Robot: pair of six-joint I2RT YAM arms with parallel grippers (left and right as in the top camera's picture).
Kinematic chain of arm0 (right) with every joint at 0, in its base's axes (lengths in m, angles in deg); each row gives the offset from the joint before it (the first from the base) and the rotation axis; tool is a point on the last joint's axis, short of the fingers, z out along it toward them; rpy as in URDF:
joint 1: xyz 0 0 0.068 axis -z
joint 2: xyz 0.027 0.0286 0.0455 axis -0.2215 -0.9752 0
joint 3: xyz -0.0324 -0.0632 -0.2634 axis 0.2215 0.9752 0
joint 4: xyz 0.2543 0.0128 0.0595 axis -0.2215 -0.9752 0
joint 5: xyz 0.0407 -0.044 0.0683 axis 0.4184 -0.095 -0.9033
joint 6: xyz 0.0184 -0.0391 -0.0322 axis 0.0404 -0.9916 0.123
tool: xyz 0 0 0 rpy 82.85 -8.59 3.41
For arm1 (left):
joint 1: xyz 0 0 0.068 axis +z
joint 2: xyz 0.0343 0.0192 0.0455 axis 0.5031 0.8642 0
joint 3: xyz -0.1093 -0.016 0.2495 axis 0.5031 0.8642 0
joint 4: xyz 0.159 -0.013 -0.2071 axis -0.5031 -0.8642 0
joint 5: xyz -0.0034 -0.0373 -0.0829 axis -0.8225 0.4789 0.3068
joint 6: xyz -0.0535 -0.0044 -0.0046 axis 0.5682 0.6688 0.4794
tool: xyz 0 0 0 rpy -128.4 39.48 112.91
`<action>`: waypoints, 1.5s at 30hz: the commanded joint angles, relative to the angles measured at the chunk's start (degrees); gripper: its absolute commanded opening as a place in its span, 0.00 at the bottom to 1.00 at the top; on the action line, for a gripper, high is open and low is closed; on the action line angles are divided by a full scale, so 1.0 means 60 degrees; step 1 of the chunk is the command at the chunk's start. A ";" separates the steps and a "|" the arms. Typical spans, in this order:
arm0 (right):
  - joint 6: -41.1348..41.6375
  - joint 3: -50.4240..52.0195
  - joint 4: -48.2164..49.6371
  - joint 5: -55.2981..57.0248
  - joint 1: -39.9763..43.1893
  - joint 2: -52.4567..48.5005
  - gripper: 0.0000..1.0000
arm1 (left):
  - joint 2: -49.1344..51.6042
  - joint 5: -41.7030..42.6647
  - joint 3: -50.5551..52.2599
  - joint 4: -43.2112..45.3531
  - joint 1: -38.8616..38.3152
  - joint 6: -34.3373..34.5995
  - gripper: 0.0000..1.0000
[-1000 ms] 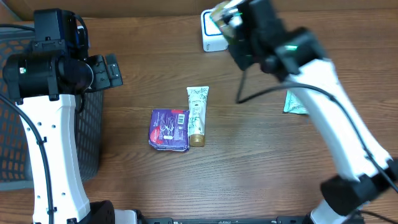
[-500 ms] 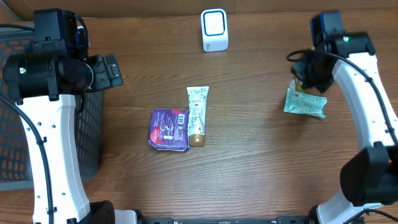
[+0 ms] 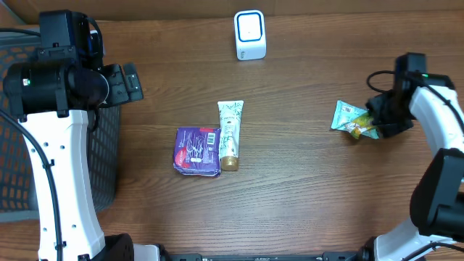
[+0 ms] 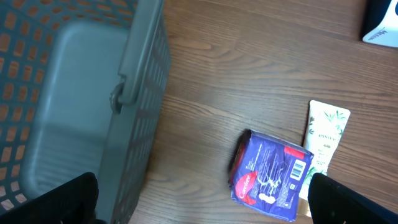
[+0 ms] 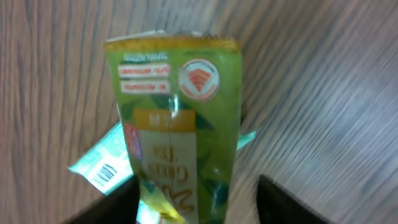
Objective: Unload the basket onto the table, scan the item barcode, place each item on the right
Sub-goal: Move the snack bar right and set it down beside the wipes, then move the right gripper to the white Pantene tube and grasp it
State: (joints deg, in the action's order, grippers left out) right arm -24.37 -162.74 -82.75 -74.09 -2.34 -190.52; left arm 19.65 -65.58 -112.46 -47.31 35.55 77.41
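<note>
A green tea packet lies on the table at the right, partly over a teal packet whose barcode shows. My right gripper stands over it, its jaws apart on either side of the packet's near end, and a gap shows on the right side. From overhead the green packet and the teal packet sit just left of the right gripper. The white scanner stands at the back centre. My left gripper hangs wide open and empty by the basket.
A purple pack and a cream tube lie side by side mid-table; the purple pack and the tube also show in the left wrist view. A grey mesh basket stands at the left edge, under the left arm.
The right arm swung from the scanner to the right side of the table and came down. Its jaws, shut on the green packet before, have opened, and the packet rests on the teal one.
</note>
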 commanded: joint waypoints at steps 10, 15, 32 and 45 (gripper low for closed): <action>-0.4860 -0.2310 -0.1545 -0.2892 -0.0692 0.0186 0.82 | -0.0036 0.0051 -0.0204 -0.0018 -0.0018 0.0033 1.00; -0.5064 -0.2412 -0.1526 -0.2929 -0.1945 0.0178 0.85 | -0.0036 0.0051 -0.0204 -0.0018 -0.0018 0.0033 1.00; -0.2892 -0.0820 0.1639 -0.2892 -0.6546 -0.0412 0.46 | -0.0036 0.0051 -0.0204 -0.0018 -0.0018 0.0033 0.99; -0.2324 -0.0696 0.2291 -0.2495 -0.8269 -0.1716 0.49 | -0.0036 0.0051 -0.0204 -0.0018 -0.0018 0.0033 1.00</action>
State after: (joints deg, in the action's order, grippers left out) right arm -40.04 -167.18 -69.25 -90.29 -50.49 -198.49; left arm 19.65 -65.58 -112.46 -47.31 35.55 77.41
